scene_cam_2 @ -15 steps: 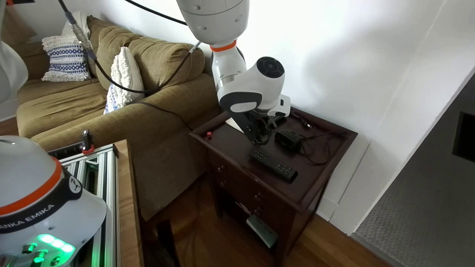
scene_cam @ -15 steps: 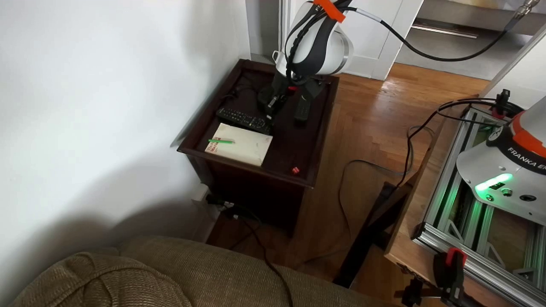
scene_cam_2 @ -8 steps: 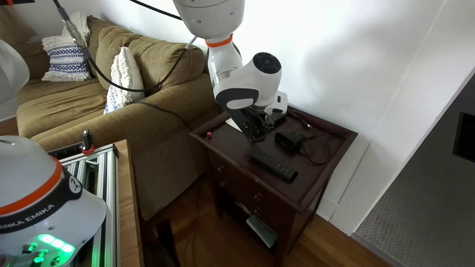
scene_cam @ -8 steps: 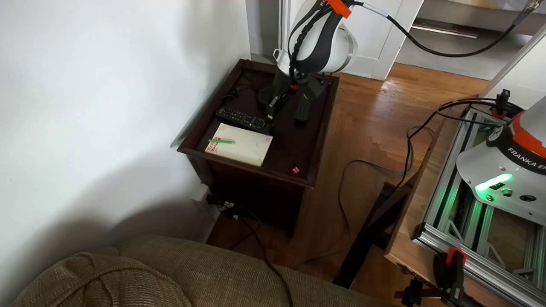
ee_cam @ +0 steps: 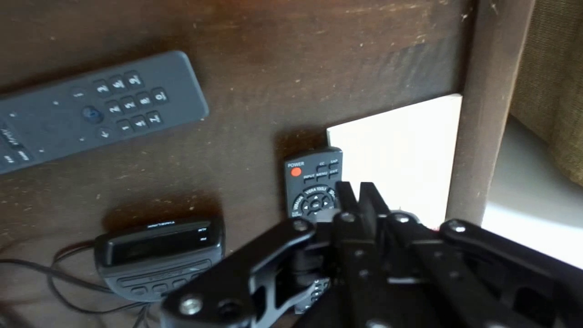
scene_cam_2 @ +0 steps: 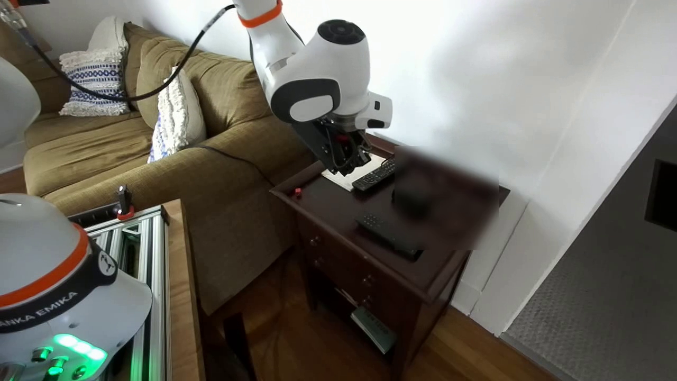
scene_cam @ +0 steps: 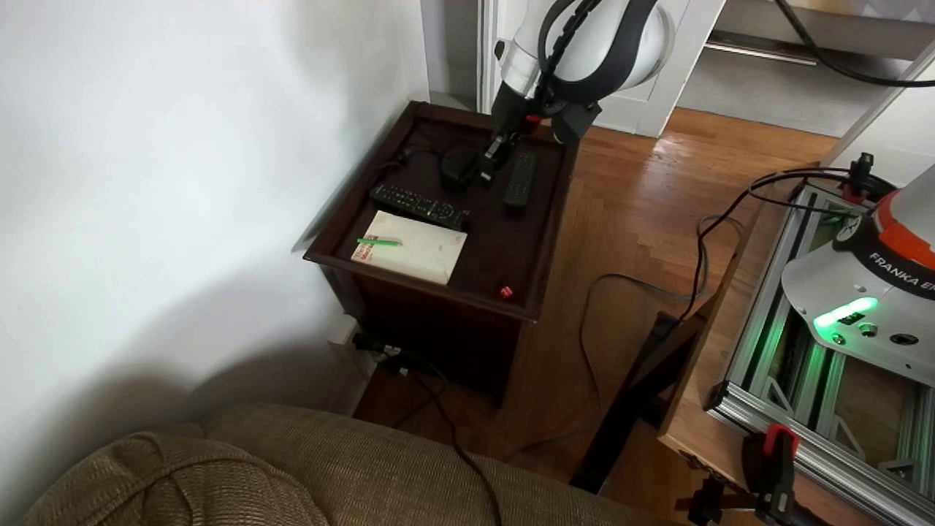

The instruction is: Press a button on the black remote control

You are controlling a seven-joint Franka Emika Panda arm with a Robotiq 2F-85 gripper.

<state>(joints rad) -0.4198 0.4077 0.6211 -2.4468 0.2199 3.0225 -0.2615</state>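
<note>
Two black remotes lie on the dark side table. The remote with a red power button is the button-covered black remote beside a white booklet; it also shows in both exterior views. The second, smoother black remote has a small number pad and lies near the table's edge, also in both exterior views. My gripper is raised above the table, fingers nearly together with nothing between them. In the wrist view it covers part of the first remote. Both exterior views show it.
A black clock-like device with cables stands between the remotes and the wall. A white booklet with a green pencil and a red die are on the side table. A blurred patch covers part of an exterior view.
My arm has risen and drawn back from the table, away from the remotes. Both remotes are less covered in the exterior views. The table's objects have not moved.
</note>
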